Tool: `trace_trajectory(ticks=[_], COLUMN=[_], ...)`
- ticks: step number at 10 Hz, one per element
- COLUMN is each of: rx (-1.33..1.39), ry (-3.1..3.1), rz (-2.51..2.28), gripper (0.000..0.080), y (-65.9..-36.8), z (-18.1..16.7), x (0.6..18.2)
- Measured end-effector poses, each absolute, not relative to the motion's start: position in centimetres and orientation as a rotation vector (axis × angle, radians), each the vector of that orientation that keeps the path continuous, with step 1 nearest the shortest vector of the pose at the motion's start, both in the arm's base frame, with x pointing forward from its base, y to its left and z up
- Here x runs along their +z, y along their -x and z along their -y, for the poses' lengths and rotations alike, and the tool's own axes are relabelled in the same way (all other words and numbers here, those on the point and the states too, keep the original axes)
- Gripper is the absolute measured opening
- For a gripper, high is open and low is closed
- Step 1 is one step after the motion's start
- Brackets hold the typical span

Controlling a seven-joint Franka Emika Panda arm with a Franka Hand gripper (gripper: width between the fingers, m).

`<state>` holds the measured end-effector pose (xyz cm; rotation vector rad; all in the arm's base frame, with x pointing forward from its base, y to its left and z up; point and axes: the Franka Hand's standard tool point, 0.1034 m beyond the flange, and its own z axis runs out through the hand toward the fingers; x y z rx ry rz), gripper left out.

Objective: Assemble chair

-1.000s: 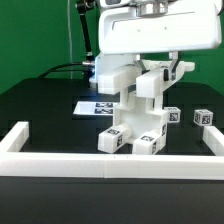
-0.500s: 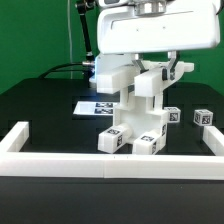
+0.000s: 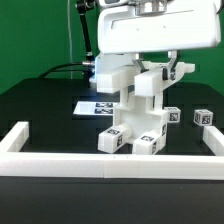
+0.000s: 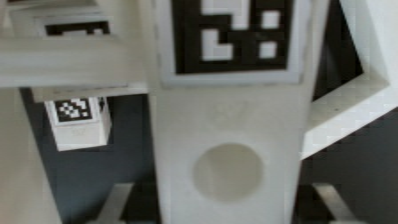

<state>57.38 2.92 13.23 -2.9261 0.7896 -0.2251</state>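
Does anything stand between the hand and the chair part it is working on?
Nothing visible does. The hand is shut on a horizontal piece of the chair, which fills the wrist view. A loose tagged block sits apart on the exterior view's right.

- A plain green backdrop fills the back of the exterior view, flat and even, with no window or door in it.
- A black table with a matte top takes up the middle; soft, diffuse light leaves a faint sheen on it and no hard shadows.
- A low white border rail runs across the table's near edge, and 2 side runs go back from its ends.
- The marker board lies flat on the table toward the back, partly hidden.
- A thin black cable curves in front of the backdrop.
- Below the rail, the front is dark.
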Motion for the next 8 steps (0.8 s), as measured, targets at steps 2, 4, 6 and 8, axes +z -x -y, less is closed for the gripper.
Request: trace_trajectory(ticks=[2,4,6,8], rx=[-0.23,-0.247,-0.246,-0.246], ry=[2.92,2.912,2.903,2.899], rz=[-0.803,-0.821,-0.846,-0.856], gripper=[0.0291,0.0291,0.0291,0.0291], y=[-57.42,-57.59,-57.64,-57.65], z=[-2.88,-3.05,-3.04,-3.04], x=[13.25,13.35,13.37,13.38])
